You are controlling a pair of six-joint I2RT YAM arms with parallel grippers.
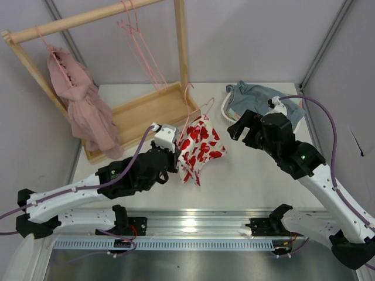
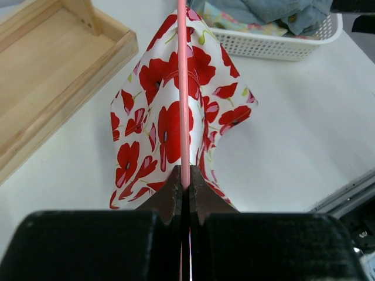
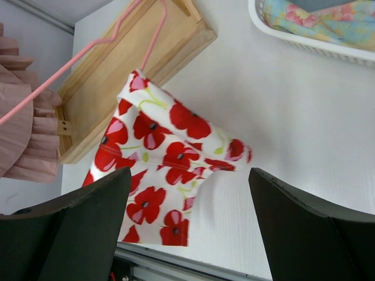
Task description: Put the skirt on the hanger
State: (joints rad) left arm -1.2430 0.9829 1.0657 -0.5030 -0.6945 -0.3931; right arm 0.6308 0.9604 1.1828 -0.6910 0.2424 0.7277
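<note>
Left tool [image 2: 184,187] clamped on the pink hanger [image 2: 183,88] wire, flowered skirt [image 2: 164,129] draped over it just past the fingertips, right tool [image 3: 188,175] spread wide, apart from the skirt

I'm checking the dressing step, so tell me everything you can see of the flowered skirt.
The skirt is small, of thin white cloth printed with big red flowers with dark centres. It hangs draped and creased above the white table, beside the wooden rack base, with the wire of the pink hanger running along its middle. The left hand is shut on that wire at one edge of the skirt. The open right hand is clear of it.
</note>
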